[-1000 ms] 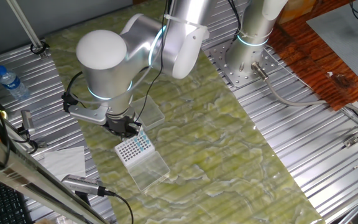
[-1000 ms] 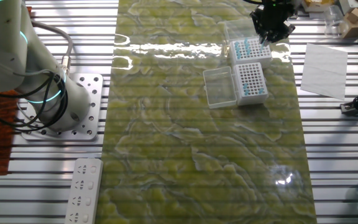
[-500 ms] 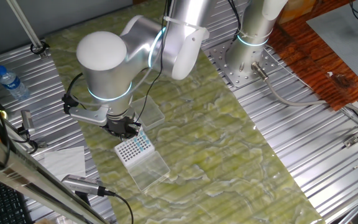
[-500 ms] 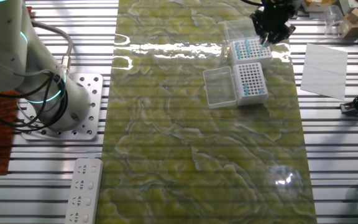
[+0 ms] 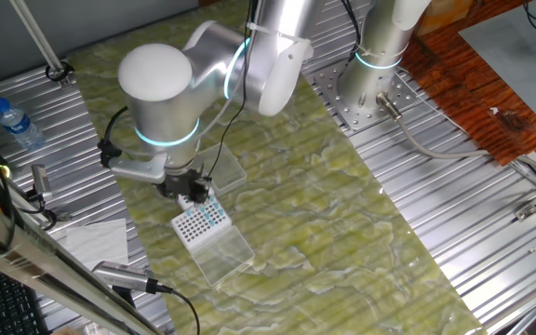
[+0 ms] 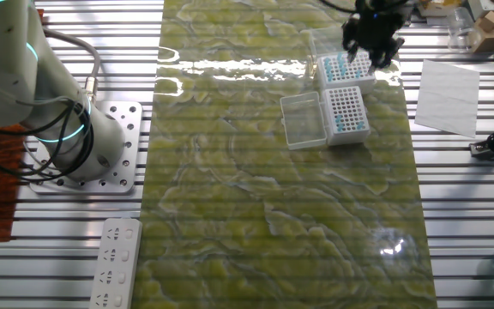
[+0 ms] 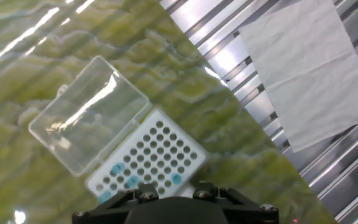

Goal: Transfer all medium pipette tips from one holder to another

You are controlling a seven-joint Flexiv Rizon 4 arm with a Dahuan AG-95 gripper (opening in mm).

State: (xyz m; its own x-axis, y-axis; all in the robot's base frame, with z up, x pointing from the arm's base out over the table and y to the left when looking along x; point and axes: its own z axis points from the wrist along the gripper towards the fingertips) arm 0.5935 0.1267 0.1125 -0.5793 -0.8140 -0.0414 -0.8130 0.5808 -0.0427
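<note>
Two white holders stand side by side on the green mat. One holder carries several rows of medium pipette tips, seen as blue dots. The other holder is mostly empty holes, with a few blue tips along one side. My gripper hangs over the fuller holder and hides part of it in one fixed view. In the hand view only the gripper's black body shows, so its fingers are hidden.
Each holder has a clear hinged lid lying open beside it. A white paper sheet lies on the ribbed metal next to the mat. A water bottle and cables sit at the table's side.
The gripper has shifted slightly over the fuller holder. Neither holder nor lid has moved.
</note>
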